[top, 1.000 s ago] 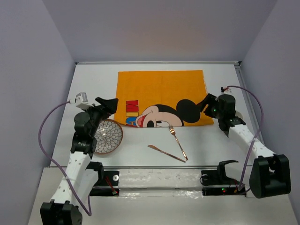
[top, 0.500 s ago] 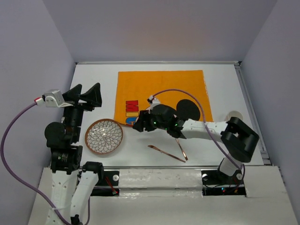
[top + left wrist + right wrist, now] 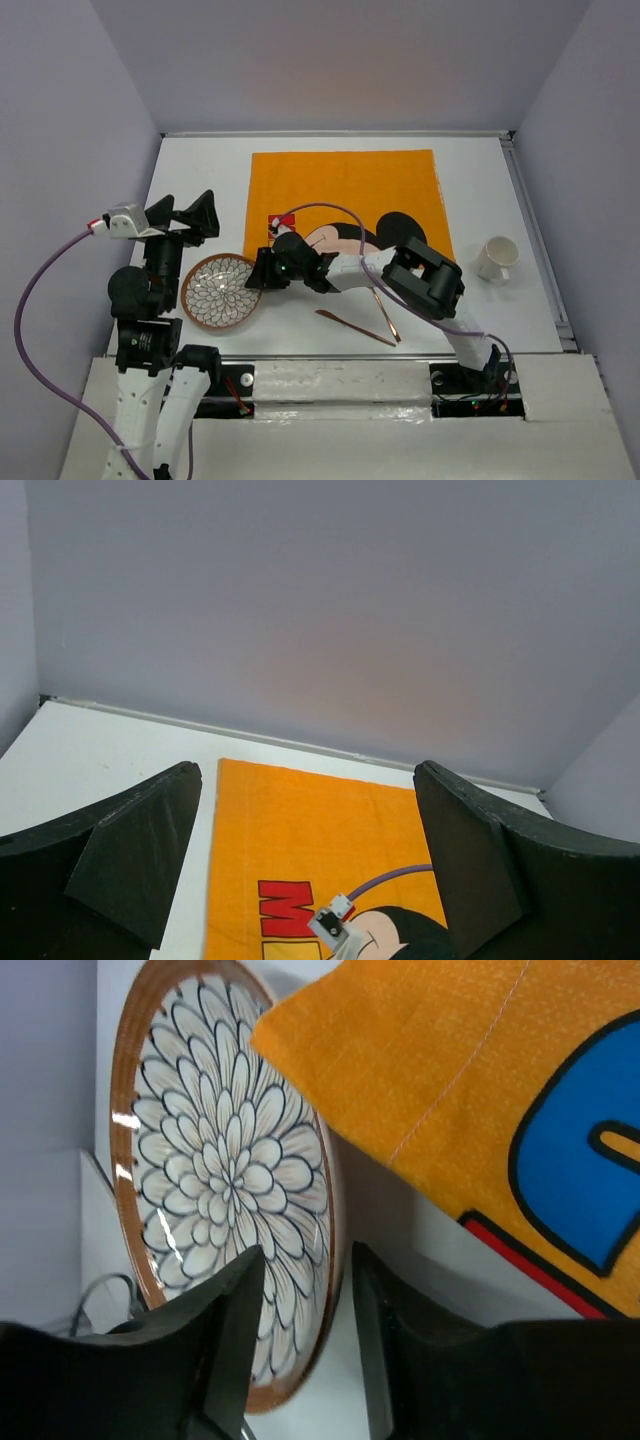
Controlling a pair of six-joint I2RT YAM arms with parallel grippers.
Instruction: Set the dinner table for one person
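plate is laid flat on the table, at the near-left corner of the mat | right tool is set astride its right rim; partly spread, no pinch seen | left tool is held raised, spread wide

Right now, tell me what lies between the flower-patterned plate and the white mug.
The top view shows the right arm spanning that stretch, its pincer at the plate's rim, with the fork and the orange mat's near edge beneath.
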